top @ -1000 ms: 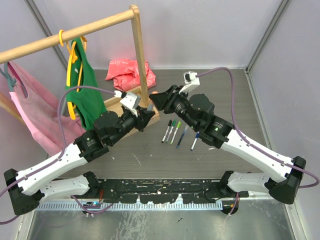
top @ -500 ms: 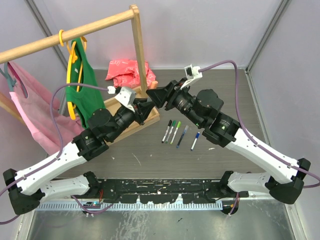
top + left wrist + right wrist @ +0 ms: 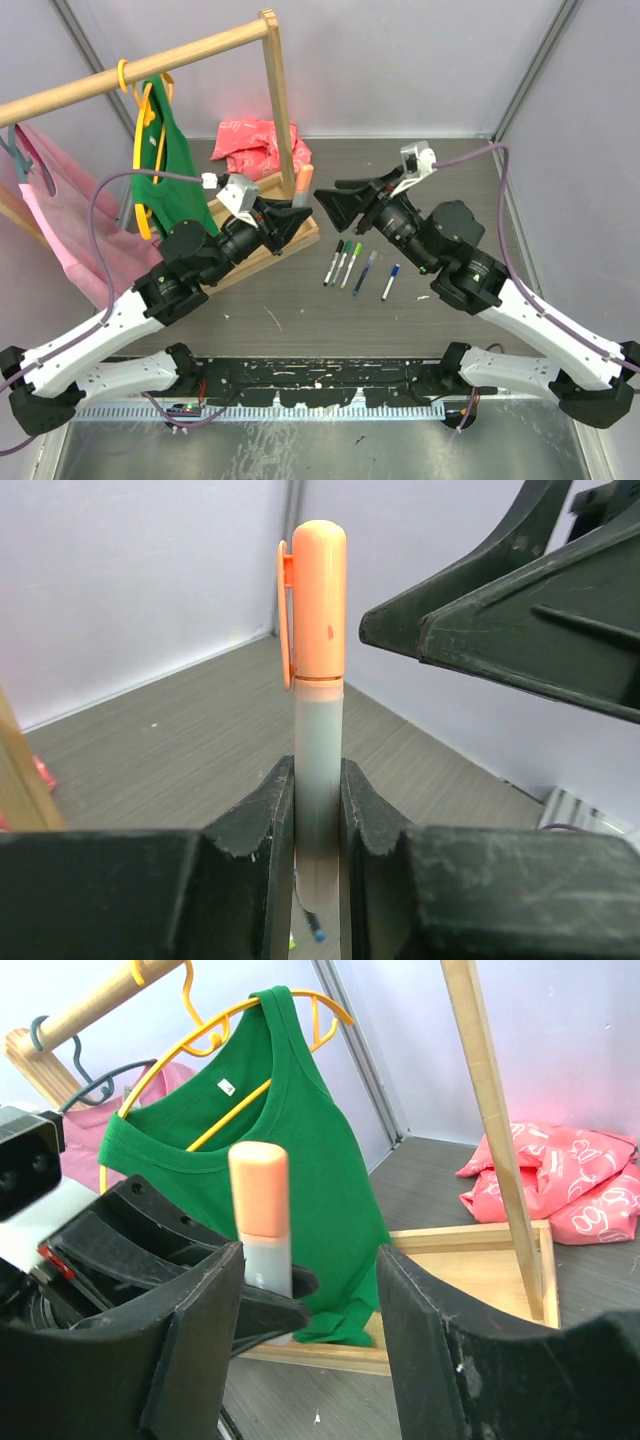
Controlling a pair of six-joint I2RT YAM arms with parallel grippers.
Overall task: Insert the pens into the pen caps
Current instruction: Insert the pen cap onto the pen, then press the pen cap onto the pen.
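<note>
The grey counter carries a wooden rack at its far left, and everything here is placed from that rack. A pink garment hangs at the rack's left end, and a green top hangs on a yellow hanger further along the rail. A crumpled red cloth lies behind the rack's upright post.

The left arm reaches up from the near edge towards the foot of the rack. The right arm comes in from the rack's right side, so the two wrists face each other.

The left fingers are clenched on the grey barrel of one pen. They hold it upright just to the right of the rack's post, with its barrel clamped between both pads. The orange cap sits on the pen's upper end, its clip to one side.

The right fingers are spread apart and grasp nothing. They point at the held pen from the side away from the rack, close to it but not touching.

The other pens lie in a loose row on the counter to the right of the rack's base. They are nearer the arm bases and well below the held pen.
</note>
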